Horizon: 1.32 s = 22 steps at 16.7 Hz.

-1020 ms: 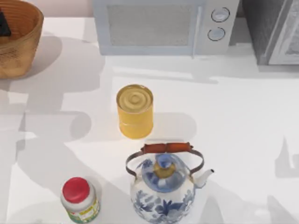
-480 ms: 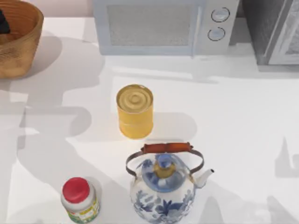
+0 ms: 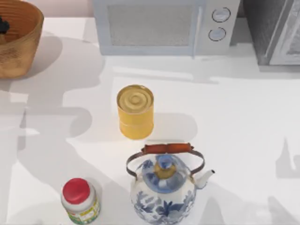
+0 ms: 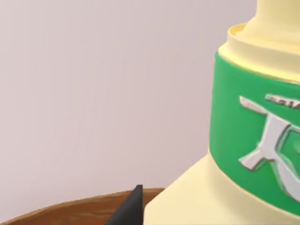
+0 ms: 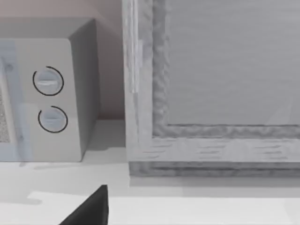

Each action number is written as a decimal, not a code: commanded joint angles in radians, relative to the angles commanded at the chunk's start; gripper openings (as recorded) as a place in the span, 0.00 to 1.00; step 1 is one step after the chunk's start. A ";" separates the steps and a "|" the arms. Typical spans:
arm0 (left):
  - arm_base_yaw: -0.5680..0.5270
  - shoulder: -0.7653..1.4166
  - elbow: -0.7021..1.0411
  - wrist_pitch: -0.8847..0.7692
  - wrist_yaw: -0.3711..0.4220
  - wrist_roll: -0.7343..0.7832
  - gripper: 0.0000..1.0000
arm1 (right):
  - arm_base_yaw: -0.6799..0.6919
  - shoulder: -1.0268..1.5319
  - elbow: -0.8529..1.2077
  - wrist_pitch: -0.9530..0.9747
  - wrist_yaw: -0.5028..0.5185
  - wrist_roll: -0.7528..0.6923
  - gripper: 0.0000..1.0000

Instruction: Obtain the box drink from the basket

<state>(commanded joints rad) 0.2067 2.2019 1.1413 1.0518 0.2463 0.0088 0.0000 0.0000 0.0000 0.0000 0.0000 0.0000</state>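
The honey-brown wicker basket [image 3: 18, 44] stands at the table's far left corner, cut by the picture's edge. A dark bit of my left gripper [image 3: 2, 26] pokes in over its inside at the left edge. In the left wrist view the box drink [image 4: 243, 140], cream with a green label band, looms very close and tilted. One dark fingertip [image 4: 130, 208] rests against its side, above the basket's rim [image 4: 70, 211]. The left gripper looks shut on the drink. My right arm is parked; one dark fingertip [image 5: 93, 211] of it shows near the microwave.
A yellow can [image 3: 135, 111] stands mid-table. In front of it are a blue-and-white teapot [image 3: 164, 187] and a red-capped bottle [image 3: 79, 200]. A microwave [image 3: 164, 26] lines the back edge, with a grey cabinet [image 3: 276, 30] at the back right.
In the top view the dark part of my left gripper over the basket has shrunk toward the left edge. Nothing else on the table has moved.
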 joint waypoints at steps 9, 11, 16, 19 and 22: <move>0.000 0.000 0.000 0.000 0.000 0.000 0.00 | 0.000 0.000 0.000 0.000 0.000 0.000 1.00; 0.007 -0.021 -0.001 -0.002 0.000 0.003 0.00 | 0.000 0.000 0.000 0.000 0.000 0.000 1.00; 0.008 -0.060 0.033 -0.087 -0.002 0.001 0.00 | 0.000 0.000 0.000 0.000 0.000 0.000 1.00; 0.008 -0.125 0.089 -0.195 -0.003 0.004 0.00 | 0.000 0.000 0.000 0.000 0.000 0.000 1.00; 0.007 -0.197 0.151 -0.323 -0.004 0.007 0.00 | 0.000 0.000 0.000 0.000 0.000 0.000 1.00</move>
<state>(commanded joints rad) 0.2140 2.0053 1.2923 0.7290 0.2424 0.0159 0.0000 0.0000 0.0000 0.0000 0.0000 0.0000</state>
